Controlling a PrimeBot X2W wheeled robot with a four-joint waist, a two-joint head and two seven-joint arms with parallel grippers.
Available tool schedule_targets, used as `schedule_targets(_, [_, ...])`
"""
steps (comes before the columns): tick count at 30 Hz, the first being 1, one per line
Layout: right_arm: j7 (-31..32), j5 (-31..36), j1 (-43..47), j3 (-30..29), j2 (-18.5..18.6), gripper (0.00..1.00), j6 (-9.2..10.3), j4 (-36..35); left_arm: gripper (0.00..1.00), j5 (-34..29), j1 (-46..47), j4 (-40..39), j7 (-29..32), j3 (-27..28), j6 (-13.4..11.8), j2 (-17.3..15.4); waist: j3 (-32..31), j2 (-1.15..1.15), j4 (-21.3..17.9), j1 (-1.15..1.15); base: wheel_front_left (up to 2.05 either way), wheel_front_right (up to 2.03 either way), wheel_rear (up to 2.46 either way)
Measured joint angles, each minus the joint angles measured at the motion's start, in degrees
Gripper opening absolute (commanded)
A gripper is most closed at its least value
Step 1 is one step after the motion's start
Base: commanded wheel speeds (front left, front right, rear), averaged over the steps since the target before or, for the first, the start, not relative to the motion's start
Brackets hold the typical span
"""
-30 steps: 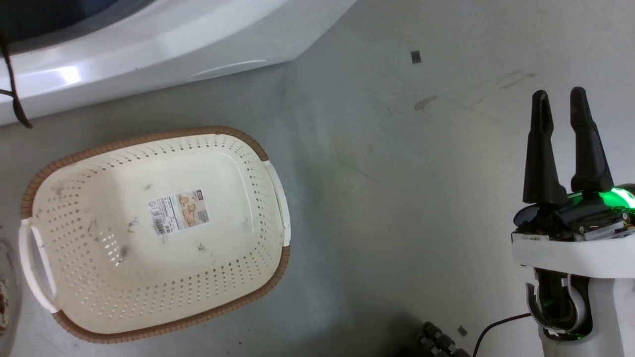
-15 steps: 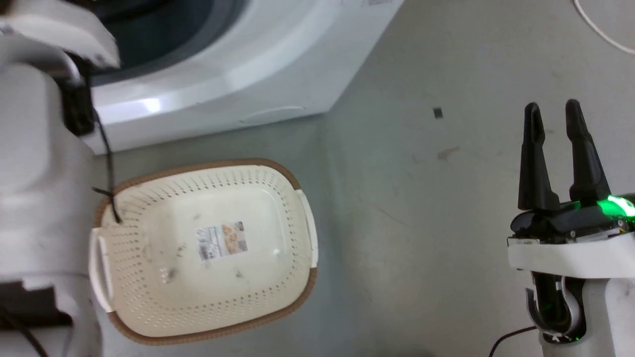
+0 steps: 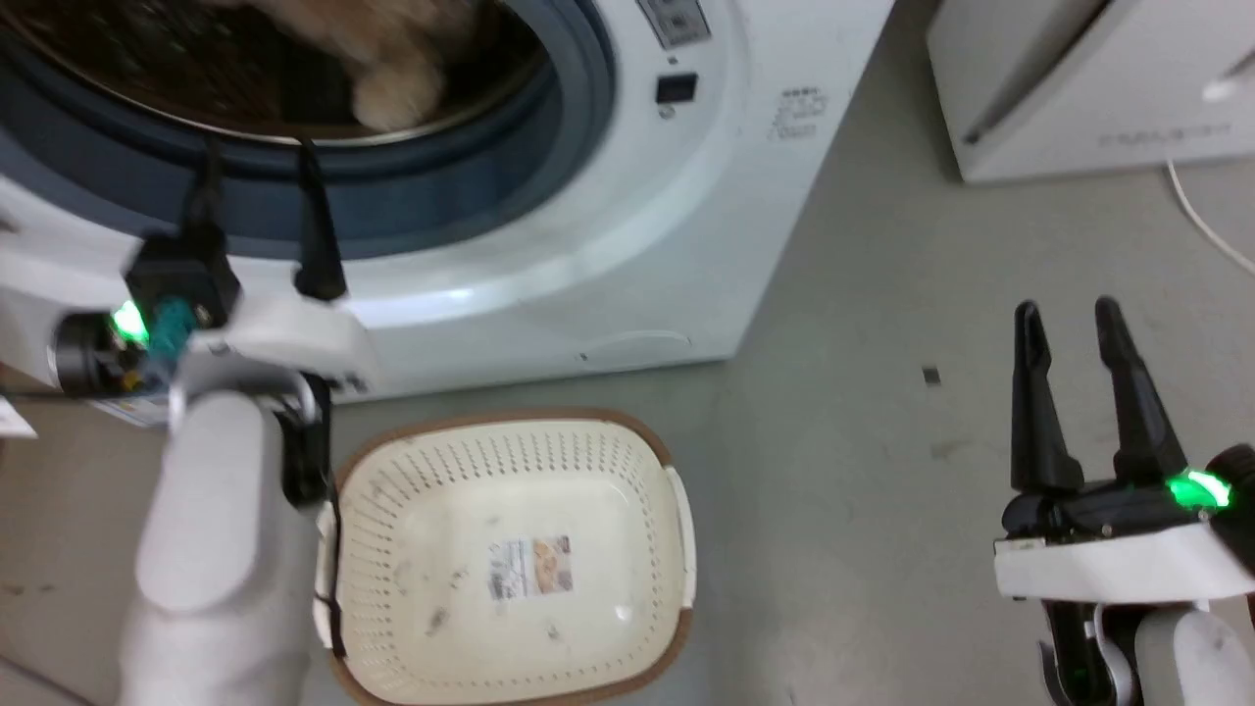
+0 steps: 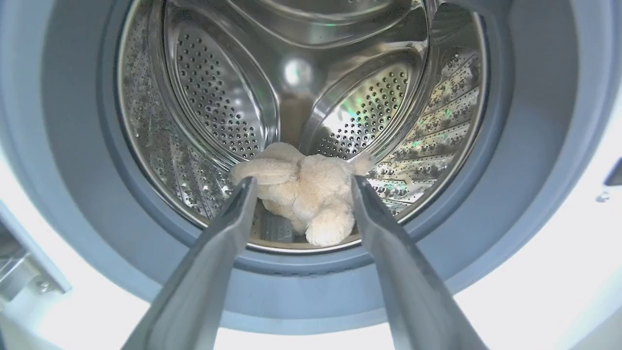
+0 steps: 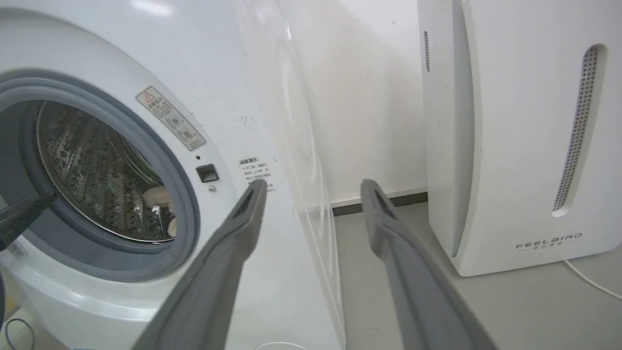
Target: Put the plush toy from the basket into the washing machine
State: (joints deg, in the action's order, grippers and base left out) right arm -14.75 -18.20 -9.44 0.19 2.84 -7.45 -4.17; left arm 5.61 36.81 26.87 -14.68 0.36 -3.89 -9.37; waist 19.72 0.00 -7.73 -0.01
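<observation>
The plush toy (image 4: 311, 194), fluffy and beige, lies on the steel drum floor inside the washing machine (image 3: 588, 245), just behind the grey gasket. In the head view the plush toy (image 3: 392, 74) is blurred at the top. My left gripper (image 4: 302, 182) is open in front of the porthole, fingers apart on either side of the toy's outline and holding nothing. In the head view the left gripper (image 3: 257, 162) points into the opening. The basket (image 3: 510, 420) stands on the floor before the washer, with just its paper label inside. My right gripper (image 3: 1067, 314) hangs open over bare floor.
A white FEELBIRD-marked appliance (image 5: 525, 146) stands to the right of the washer, with a white cable (image 3: 1206, 226) trailing on the floor beside it. Grey floor stretches between the basket and my right arm, with a small dark scrap (image 3: 930, 374) on it.
The head camera has tilted up, bringing the washer's porthole and the toy inside it into view. My left arm now shows at the opening. The right gripper stays open.
</observation>
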Motion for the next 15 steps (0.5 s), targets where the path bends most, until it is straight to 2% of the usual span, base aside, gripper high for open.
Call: schedule_targets(15, [0.0, 2.1, 7.76, -0.4, 0.0, 1.0, 0.0, 1.85, 1.0, -2.2, -21.06, -12.77, 0.0, -0.69, 1.05, 4.1, -13.08, 0.0, 5.25, -0.01, 0.0, 0.0, 0.0])
